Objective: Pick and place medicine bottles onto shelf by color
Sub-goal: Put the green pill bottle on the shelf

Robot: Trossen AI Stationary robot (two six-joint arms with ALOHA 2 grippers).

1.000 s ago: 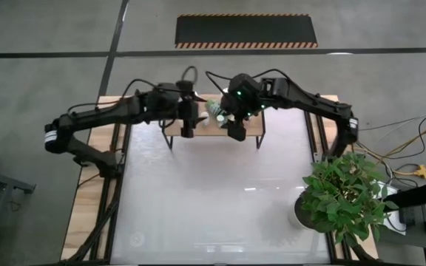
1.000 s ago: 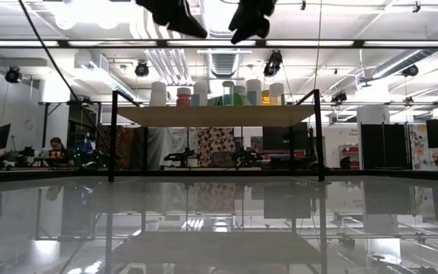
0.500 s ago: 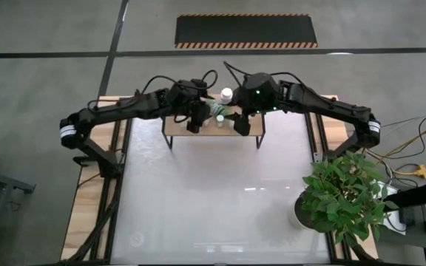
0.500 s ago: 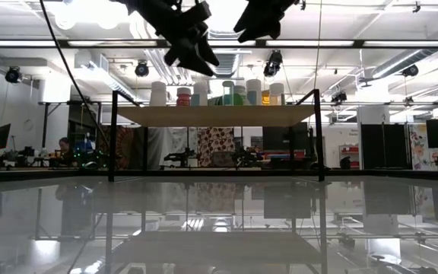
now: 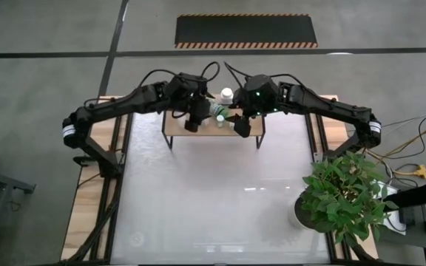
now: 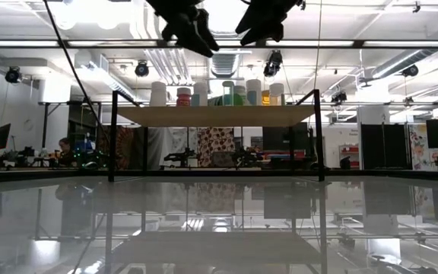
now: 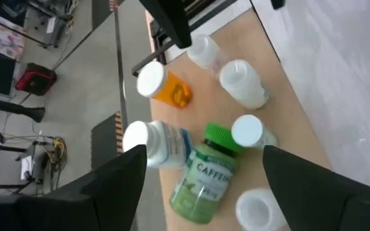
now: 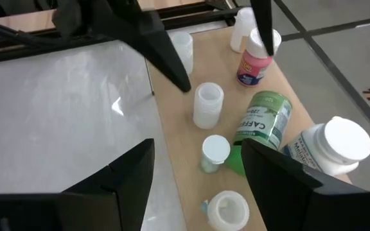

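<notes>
The light-wood shelf (image 5: 174, 127) stands on black legs at the table's far edge. Several medicine bottles stand on it. In the left wrist view I see an orange one (image 7: 169, 90), a white one with a blue label (image 7: 157, 145), the green one (image 7: 206, 177) and pale ones (image 7: 243, 83). The right wrist view shows the pink one (image 8: 254, 61), the green one (image 8: 262, 122) and a clear one (image 8: 207, 106). My left gripper (image 5: 190, 120) hangs open above the shelf's left half. My right gripper (image 5: 240, 127) hangs open above its right half. Neither touches a bottle.
A potted green plant (image 5: 344, 193) stands at the table's right near side. The glossy white tabletop (image 5: 213, 199) stretches from the shelf toward the near edge. In the low view the bottles stand in a row on the shelf (image 6: 211, 116), with both grippers well above them.
My left gripper dipped toward the bottles on the shelf and shifted slightly right, but stayed well above them. My right gripper moved a little toward the table's right and stayed high. No bottle has visibly moved.
</notes>
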